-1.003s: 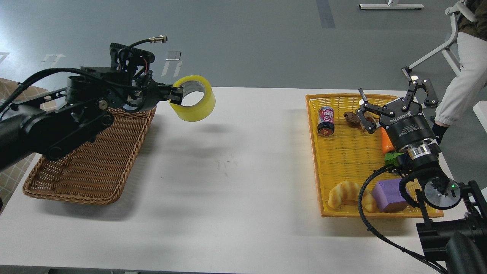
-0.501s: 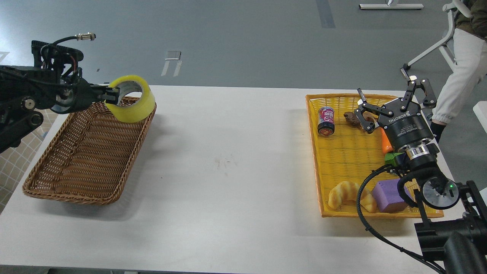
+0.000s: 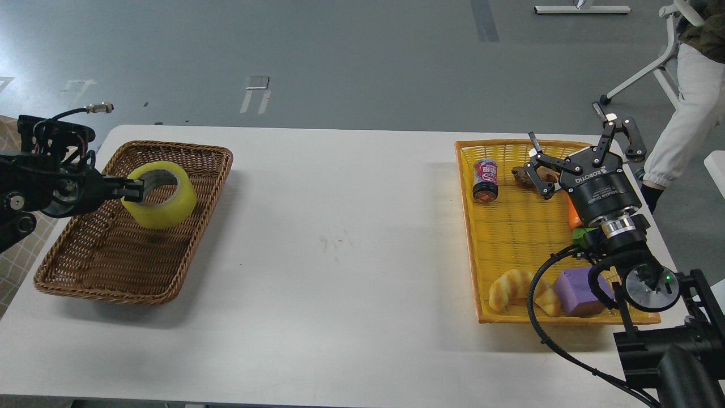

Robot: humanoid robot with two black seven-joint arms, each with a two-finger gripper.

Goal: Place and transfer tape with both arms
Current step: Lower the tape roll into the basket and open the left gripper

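White table [image 3: 351,272] wide open through the middle; brown wicker basket [image 3: 85,272] at its left edge, yellow tray [image 3: 510,226] right; left gripper [image 3: 136,191] pinching the tape [image 3: 164,198] over the basket; right gripper [image 3: 578,153] spread above the tray.

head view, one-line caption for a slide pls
Left gripper holds the tape roll over the brown wicker basket; right gripper open above the yellow basket.

Bare table [image 3: 340,255] between 2 baskets — unobstructed
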